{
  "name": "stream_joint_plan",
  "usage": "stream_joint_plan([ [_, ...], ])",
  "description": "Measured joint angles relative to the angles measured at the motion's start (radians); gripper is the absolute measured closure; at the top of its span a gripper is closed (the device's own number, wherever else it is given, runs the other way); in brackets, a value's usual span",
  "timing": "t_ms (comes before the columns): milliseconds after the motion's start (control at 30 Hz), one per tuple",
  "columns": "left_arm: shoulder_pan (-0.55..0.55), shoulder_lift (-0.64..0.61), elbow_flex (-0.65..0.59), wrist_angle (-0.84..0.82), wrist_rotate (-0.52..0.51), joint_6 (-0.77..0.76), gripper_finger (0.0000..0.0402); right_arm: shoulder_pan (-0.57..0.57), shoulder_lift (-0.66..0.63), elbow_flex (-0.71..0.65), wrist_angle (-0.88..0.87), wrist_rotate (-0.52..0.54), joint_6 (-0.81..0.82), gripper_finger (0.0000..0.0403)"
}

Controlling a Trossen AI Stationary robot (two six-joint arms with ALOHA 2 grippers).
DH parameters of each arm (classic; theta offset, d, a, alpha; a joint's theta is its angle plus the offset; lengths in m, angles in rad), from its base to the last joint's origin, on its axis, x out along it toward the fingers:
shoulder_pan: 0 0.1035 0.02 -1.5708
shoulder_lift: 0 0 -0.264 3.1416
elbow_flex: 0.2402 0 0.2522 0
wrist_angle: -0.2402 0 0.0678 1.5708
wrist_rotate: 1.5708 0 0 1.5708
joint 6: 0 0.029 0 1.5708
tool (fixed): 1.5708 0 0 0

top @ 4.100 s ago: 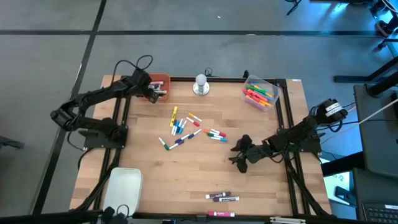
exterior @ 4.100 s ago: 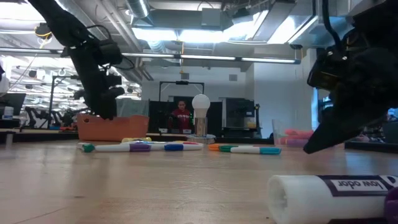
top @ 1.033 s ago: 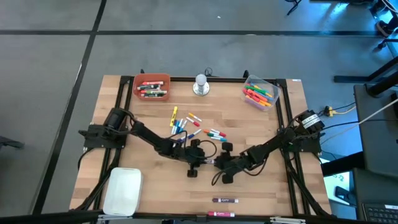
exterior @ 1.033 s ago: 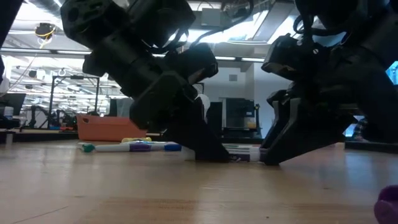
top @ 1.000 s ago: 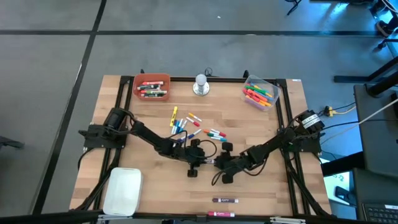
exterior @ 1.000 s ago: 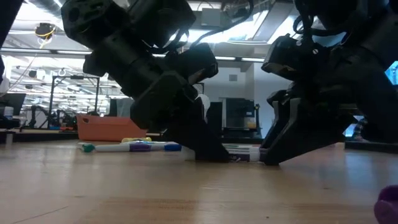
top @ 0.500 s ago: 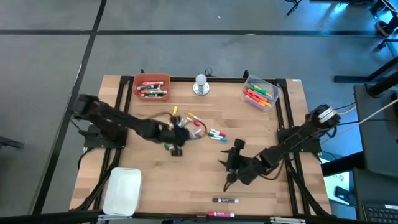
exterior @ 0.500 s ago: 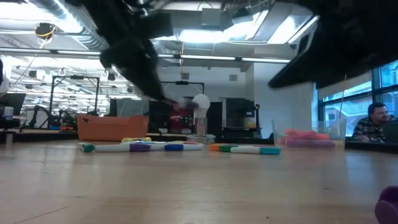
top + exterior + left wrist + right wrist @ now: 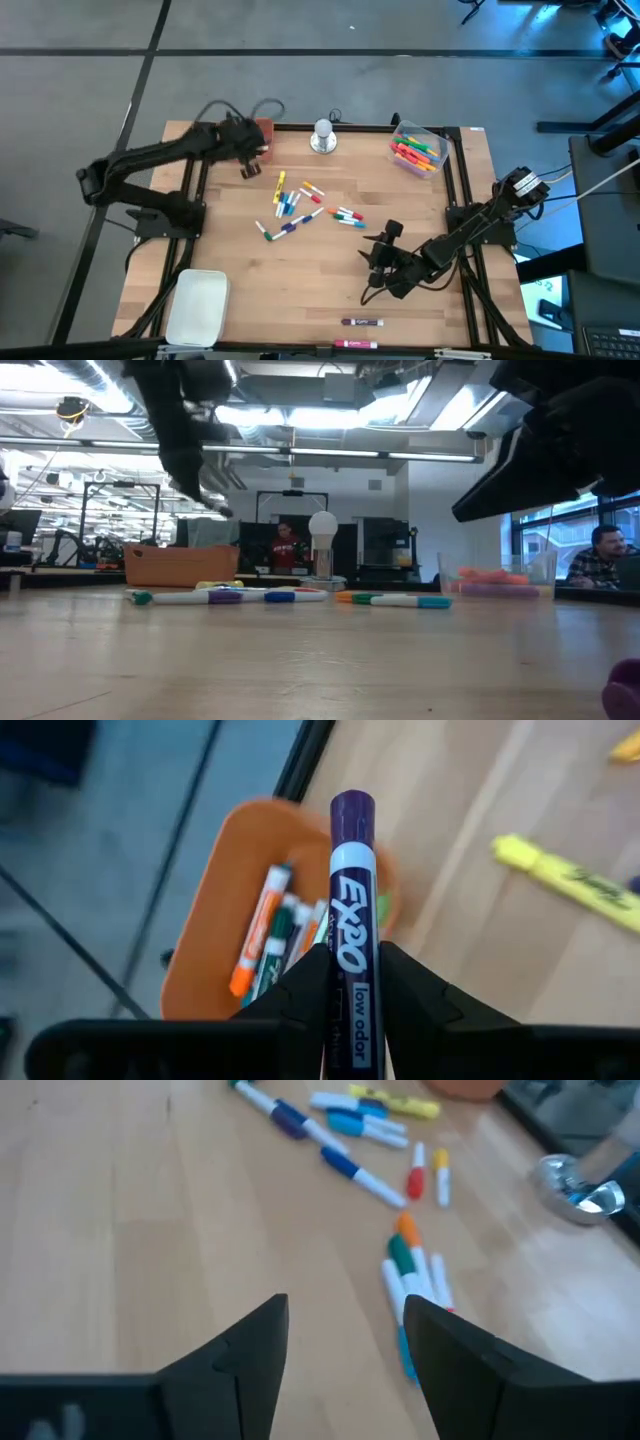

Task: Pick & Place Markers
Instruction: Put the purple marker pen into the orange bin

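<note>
On the left, the left gripper hangs above the far left corner of the wooden table, right at the orange tray. Its fingers are pinched around a purple-capped marker labelled Expo, whose cap points out past the fingertips over the tray. Several markers already lie inside the tray. Near the middle of the table a loose scatter of markers lies flat in many colours, including a yellow one. Behind them, at the far edge, stands a silver knob-like object. Further right sits a clear bin holding bright markers. The right gripper hovers low, right of centre, fingers spread apart and holding nothing. One dark marker lies near the front edge.
</note>
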Motion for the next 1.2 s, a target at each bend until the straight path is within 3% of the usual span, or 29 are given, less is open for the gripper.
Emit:
stream_joint_plan([
  [100, 0.149, 0.028, 0.0, 0.026, 0.096, 0.049, 0.0332, 0.0, 0.0, 0.0, 0.004, -0.067, -0.027, 0.0203],
  [233, 0.288, 0.092, 0.0, 0.048, 0.154, 0.06, 0.033, 0.0, 0.0, 0.0, 0.038, -0.256, -0.078, 0.0203],
  [433, 0.377, 0.208, 0.0, 0.029, 0.252, -0.002, 0.0325, 0.0, 0.0, 0.0, 0.105, -0.456, -0.166, 0.0203],
  [500, 0.377, 0.239, 0.0, 0.023, 0.242, -0.026, 0.0316, 0.0, 0.0, 0.0, 0.112, -0.53, -0.18, 0.0203],
  [667, 0.349, 0.282, 0.0, 0.022, 0.157, -0.057, 0.0271, 0.014, 0.0, 0.003, 0.128, -0.738, -0.177, 0.0203],
  [733, 0.333, 0.282, 0.0, 0.032, 0.129, -0.063, 0.0251, 0.026, 0.0, 0.004, 0.15, -0.767, -0.16, 0.0203],
  [967, 0.234, 0.182, 0.0, -0.028, 0.033, -0.179, 0.0207, 0.083, 0.001, 0.004, 0.176, -0.745, -0.072, 0.0203],
  [1200, -0.021, -0.039, 0.002, -0.102, 0.062, -0.315, 0.0208, 0.127, 0.079, 0.079, 0.21, -0.699, -0.012, 0.0203],
])
